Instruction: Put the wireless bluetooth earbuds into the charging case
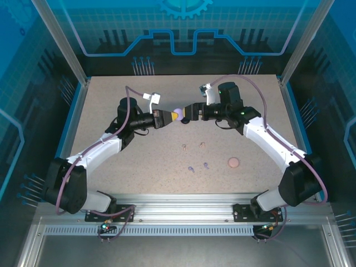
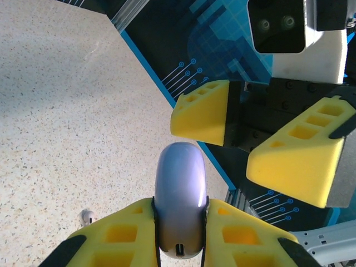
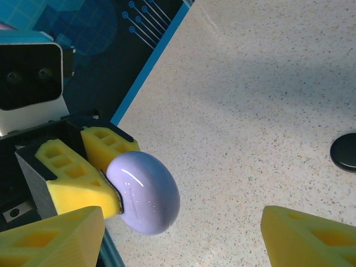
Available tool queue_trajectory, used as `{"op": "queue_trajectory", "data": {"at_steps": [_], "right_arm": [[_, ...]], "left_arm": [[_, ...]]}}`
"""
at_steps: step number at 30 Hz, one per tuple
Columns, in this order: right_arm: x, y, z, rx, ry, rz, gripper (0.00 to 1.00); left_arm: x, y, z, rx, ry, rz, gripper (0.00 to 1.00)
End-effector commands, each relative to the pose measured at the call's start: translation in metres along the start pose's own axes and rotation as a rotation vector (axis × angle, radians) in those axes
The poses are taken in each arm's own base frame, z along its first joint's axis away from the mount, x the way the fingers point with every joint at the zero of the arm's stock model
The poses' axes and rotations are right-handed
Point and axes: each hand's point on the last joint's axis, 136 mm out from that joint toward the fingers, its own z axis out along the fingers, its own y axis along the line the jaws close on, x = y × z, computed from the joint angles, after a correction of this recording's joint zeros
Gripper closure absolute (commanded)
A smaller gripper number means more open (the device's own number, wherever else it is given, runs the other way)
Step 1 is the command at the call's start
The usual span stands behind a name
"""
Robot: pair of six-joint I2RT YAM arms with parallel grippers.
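Observation:
My left gripper (image 1: 173, 115) is shut on a closed lilac charging case (image 1: 178, 110), held on edge above the middle of the table. In the left wrist view the case (image 2: 181, 194) is pinched between my yellow fingers (image 2: 122, 233). My right gripper (image 1: 188, 114) faces it, open. Its fingers (image 2: 200, 114) stand apart just beyond the case without touching it. From the right wrist the case (image 3: 146, 192) sits ahead and left of the open right gripper (image 3: 181, 239). Two lilac earbuds (image 1: 191, 169) and two beige earbuds (image 1: 184, 147) lie on the table nearer the bases.
A round pink case (image 1: 233, 162) lies closed at the front right of the table. A black round case (image 3: 345, 151) lies on the table at the right edge of the right wrist view. A small earbud (image 2: 87, 217) lies nearer the bases than the left gripper. Blue walls (image 1: 72, 105) border the table.

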Motion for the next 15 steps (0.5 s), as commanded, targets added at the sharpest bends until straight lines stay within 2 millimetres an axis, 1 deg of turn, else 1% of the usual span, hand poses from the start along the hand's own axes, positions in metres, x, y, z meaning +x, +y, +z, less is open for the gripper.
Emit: {"op": "queue_trajectory", "data": {"at_steps": [1, 7, 15], "right_arm": [[0.001, 0.008, 0.008, -0.04, 0.013, -0.048, 0.26], [0.006, 0.002, 0.017, -0.026, 0.037, -0.037, 0.28], [0.01, -0.023, 0.025, 0.039, 0.046, 0.011, 0.33]], "left_arm": [[-0.01, -0.009, 0.0, 0.026, 0.002, 0.046, 1.0], [-0.01, -0.01, 0.0, 0.031, 0.005, 0.043, 1.0], [-0.011, -0.016, -0.003, 0.04, 0.001, 0.05, 1.0]]}}
